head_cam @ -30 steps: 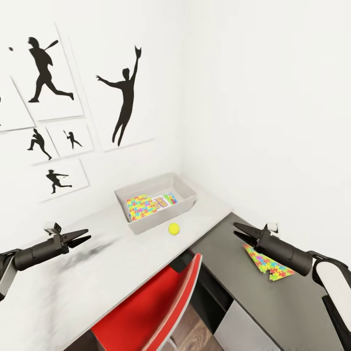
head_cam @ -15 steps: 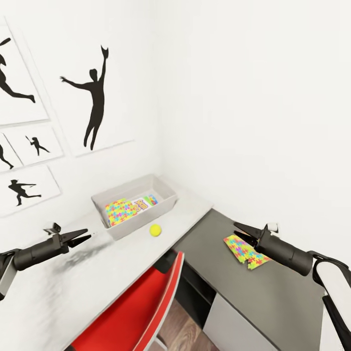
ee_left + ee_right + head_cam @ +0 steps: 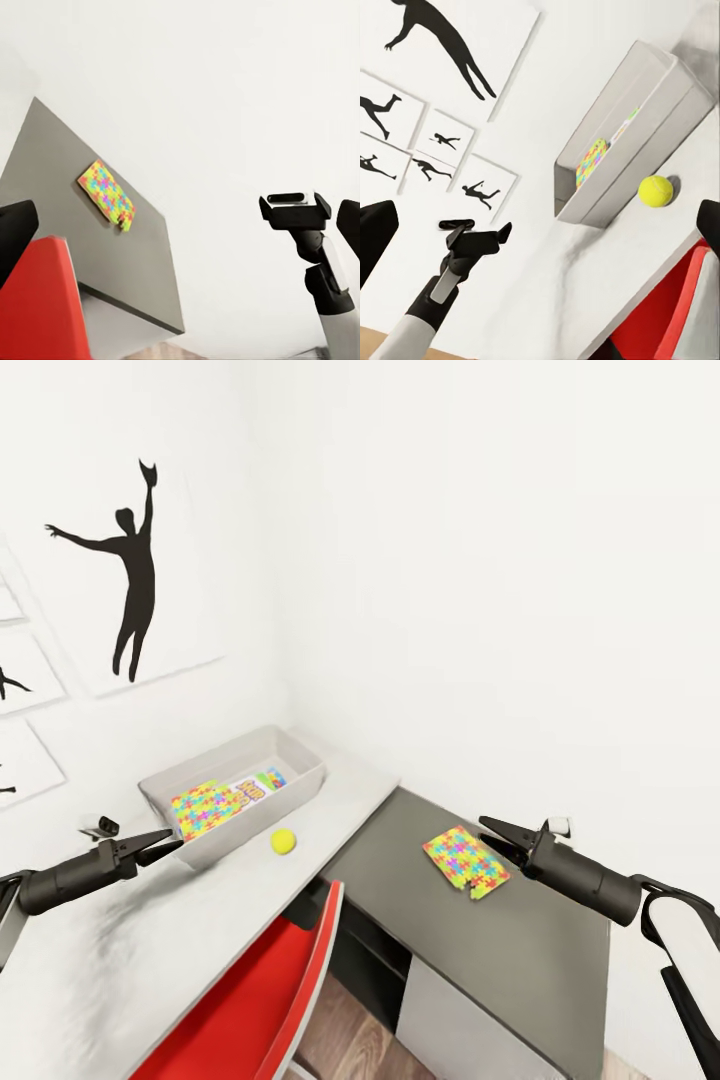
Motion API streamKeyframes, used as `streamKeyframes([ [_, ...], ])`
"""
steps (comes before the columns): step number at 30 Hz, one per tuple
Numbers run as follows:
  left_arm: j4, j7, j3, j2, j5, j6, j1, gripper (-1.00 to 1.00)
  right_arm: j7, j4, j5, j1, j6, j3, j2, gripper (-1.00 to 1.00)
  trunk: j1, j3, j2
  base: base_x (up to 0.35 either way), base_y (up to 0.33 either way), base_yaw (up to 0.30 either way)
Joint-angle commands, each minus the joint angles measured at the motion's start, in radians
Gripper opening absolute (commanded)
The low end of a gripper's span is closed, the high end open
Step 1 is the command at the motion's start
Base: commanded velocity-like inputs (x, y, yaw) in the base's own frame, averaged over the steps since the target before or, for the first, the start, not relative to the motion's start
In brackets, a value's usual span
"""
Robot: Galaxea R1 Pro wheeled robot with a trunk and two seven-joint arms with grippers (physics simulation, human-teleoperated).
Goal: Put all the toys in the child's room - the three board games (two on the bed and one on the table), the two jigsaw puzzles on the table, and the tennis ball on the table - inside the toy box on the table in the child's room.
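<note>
The light-grey toy box [image 3: 305, 782] stands on the pale table [image 3: 150, 940] against the wall, holding one jigsaw puzzle [image 3: 198, 809] and a board game [image 3: 256, 788]. The yellow tennis ball [image 3: 283, 841] lies on the table just in front of the box, also seen from the right wrist [image 3: 655, 190]. A second jigsaw puzzle [image 3: 465, 860] lies flat on the lower dark cabinet top [image 3: 500, 950]. My right gripper [image 3: 495, 836] hovers open beside that puzzle's right edge, holding nothing. My left gripper [image 3: 165, 846] is open and empty over the table, near the box's left end.
A red chair [image 3: 260, 1000] is tucked under the table's front edge between my arms. White walls close the corner behind the box, with black silhouette posters [image 3: 125, 575] on the left wall. Wood floor [image 3: 345, 1040] shows below the cabinet.
The whole view has swung to the right, so box, ball and puzzle sit further left in the picture. Both arms keep the same pose and both grippers stay open.
</note>
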Motion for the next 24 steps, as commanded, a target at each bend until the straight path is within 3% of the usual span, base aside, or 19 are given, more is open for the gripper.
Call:
streamKeyframes([
  [1,0.000,-0.004,0.000,0.001,0.000,0.010,0.000,1.00,0.006,0.000,0.006,-0.001,0.004,-0.001,0.000,1.00,0.001,-0.001,-0.002,0.000,0.000,-0.257],
  [24,0.000,-0.004,-0.001,0.001,0.000,0.010,0.001,1.00,0.008,0.001,0.006,-0.001,0.003,-0.003,0.000,1.00,0.001,0.021,-0.002,0.000,0.000,-0.256],
])
